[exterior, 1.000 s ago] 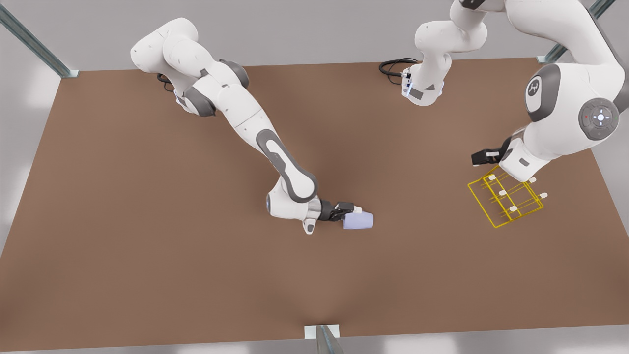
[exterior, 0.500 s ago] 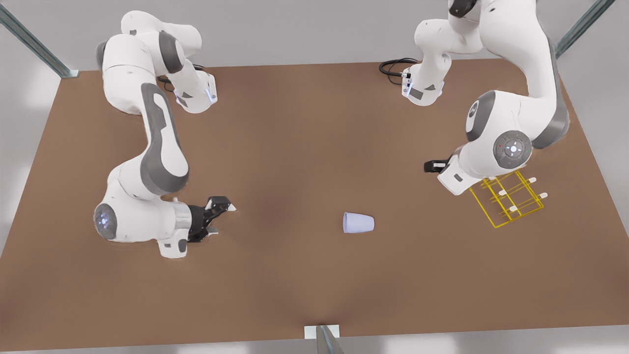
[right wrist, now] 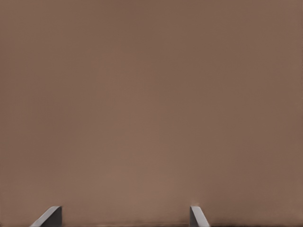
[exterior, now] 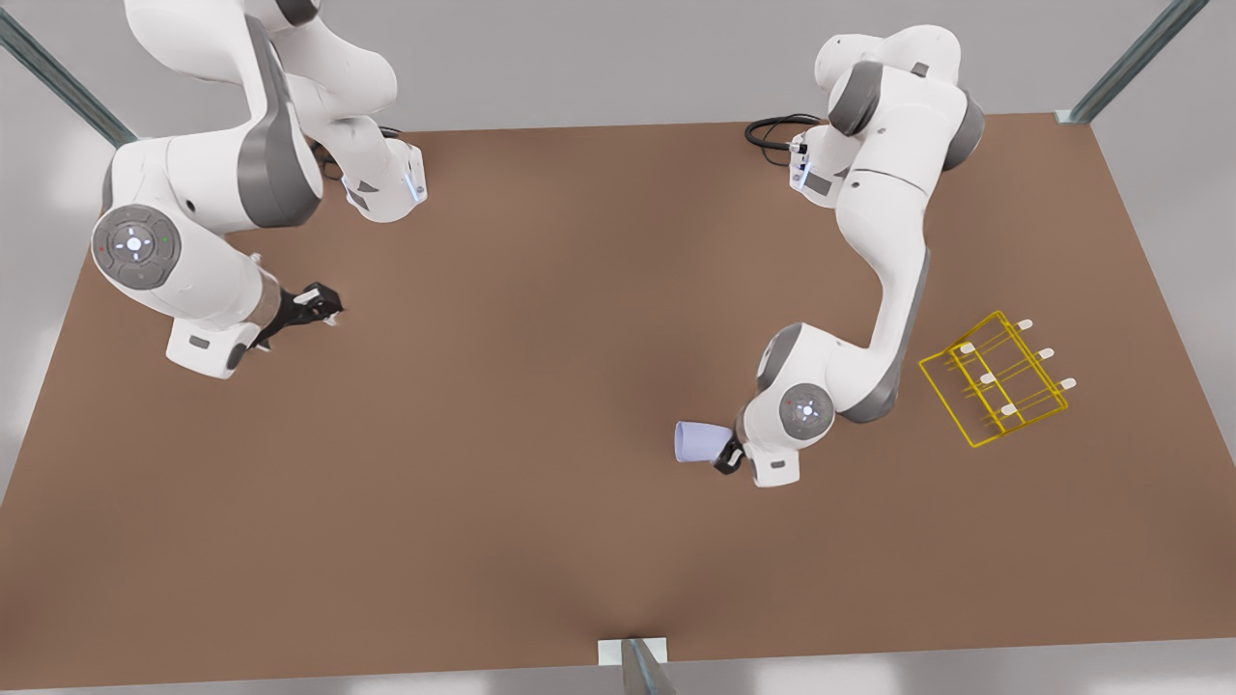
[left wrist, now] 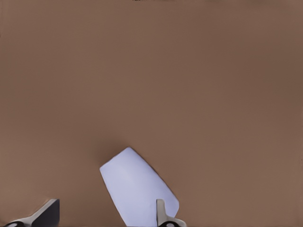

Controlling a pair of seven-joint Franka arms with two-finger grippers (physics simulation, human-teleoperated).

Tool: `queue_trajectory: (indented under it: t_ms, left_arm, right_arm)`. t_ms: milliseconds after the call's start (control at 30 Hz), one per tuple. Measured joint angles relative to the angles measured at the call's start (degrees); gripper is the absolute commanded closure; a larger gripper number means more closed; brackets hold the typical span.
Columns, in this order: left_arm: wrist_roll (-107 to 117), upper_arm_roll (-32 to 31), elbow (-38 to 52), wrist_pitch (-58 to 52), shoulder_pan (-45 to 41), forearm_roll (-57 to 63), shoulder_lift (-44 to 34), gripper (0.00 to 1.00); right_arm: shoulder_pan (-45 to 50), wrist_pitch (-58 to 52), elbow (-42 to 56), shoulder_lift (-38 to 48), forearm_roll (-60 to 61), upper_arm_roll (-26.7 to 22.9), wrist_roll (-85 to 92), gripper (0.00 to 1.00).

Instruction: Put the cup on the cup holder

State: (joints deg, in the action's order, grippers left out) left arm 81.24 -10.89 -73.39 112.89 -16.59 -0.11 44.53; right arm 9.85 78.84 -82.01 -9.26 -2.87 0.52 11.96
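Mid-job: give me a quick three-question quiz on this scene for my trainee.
1. True or false: the cup lies on its side on the table.
2. Which is at the cup: A, the left end effector, or B, the right end effector?
3. Fill in: the cup holder carries ___ cups.
Key: 1 true; 2 A; 3 no.

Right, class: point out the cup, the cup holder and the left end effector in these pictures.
cup (exterior: 695,441): front view, on its side wall.
cup holder (exterior: 944,403): front view, on a yellow frame wire.
left end effector (left wrist: 106,213): left wrist view, midway between its fingertips, at the cup.
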Motion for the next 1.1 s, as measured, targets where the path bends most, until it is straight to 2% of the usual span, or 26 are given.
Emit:
queue_trajectory:
  t_ms: [167,400,1100]
  left_arm:
    - [17.4,-0.1,-2.9,6.1,-0.1,-0.8,0.5,0.00]
    - [30.6,-1.8,-7.4,9.4,-1.0,-1.1,0.0,0.00]
    - [48.9,-1.8,-7.6,17.5,-1.0,-0.9,5.7,0.00]
  right_arm:
    - [0.1,-0.1,-1.2,0.6,0.3,0.0,-3.4,0.00]
    - [0.1,-0.1,-0.9,0.4,1.0,0.0,-6.9,0.00]
    - [0.5,0.0,-0.5,-0.2,1.5,0.0,-11.6,0.00]
